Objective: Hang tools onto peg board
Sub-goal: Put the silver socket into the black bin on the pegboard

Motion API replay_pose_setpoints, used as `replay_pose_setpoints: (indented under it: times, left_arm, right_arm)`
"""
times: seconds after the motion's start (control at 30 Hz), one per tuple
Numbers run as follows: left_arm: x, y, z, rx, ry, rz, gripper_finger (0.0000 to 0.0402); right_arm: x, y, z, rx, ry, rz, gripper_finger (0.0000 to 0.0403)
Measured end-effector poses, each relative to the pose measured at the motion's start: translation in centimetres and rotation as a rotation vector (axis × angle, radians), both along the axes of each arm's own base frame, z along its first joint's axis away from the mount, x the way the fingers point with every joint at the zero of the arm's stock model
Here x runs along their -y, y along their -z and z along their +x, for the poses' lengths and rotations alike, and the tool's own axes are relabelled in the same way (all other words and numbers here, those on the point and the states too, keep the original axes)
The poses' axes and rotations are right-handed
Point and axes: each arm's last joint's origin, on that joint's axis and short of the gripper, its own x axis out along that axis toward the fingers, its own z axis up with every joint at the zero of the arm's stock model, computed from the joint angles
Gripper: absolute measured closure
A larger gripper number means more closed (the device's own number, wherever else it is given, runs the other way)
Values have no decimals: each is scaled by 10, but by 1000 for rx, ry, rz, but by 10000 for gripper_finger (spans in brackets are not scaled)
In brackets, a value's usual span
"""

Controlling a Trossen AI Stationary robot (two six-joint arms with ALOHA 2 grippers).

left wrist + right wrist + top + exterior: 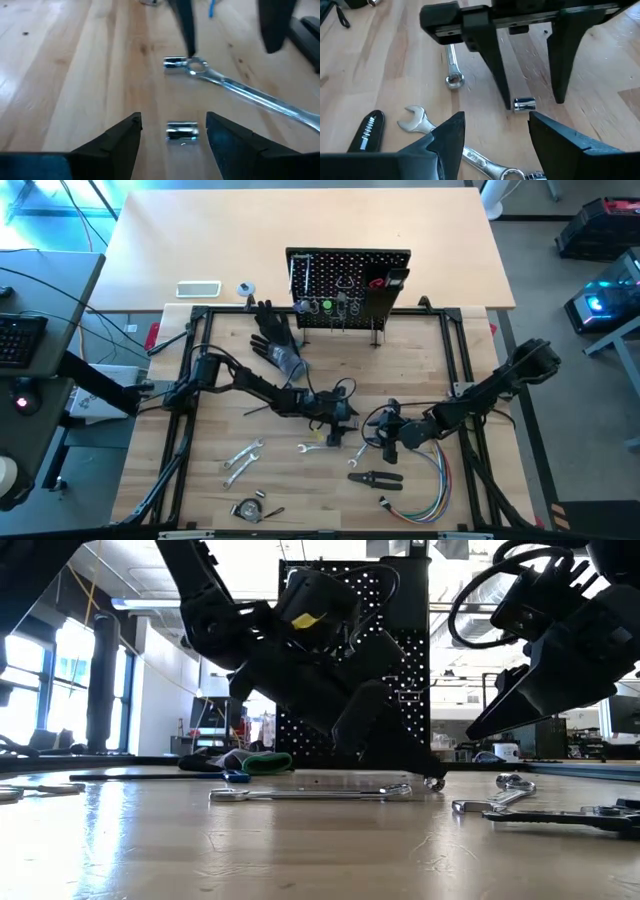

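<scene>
My left gripper is open and low over the table's middle, tilted downward. A small silver socket lies on the wood between its fingers with a gap on each side; the right wrist view shows the same socket between those fingertips. My right gripper is open a little to the right, facing the left one, nothing between its fingers. A silver wrench and a second socket lie just in front of it. The peg board stands upright at the far edge, with a few tools hanging on it.
Two more wrenches lie flat at the near left, and another one near the middle. Black pliers and a bundle of coloured wires are at the near right. A black glove rests left of the board, a tape measure by the near edge.
</scene>
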Motion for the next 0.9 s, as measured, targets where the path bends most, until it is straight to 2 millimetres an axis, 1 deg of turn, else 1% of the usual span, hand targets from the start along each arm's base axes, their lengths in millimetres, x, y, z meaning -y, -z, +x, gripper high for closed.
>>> replay_pose_setpoints:
  times: [0.17, 0.5, 0.77, 0.9]
  left_arm:
    - [-7, 3, -1, -31, 11, -34, 197]
    - [-6, 3, -1, -34, 39, -39, 230]
    - [-6, 2, -1, -27, 43, -31, 232]
    - [-5, 7, 2, -27, 46, -32, 232]
  right_arm:
    - [0, 0, 0, -4, 1, -5, 190]
    - [1, 0, 0, 1, 12, -13, 190]
    - [1, 0, 0, 10, 30, -23, 191]
    - [2, -1, 0, 19, 47, -35, 191]
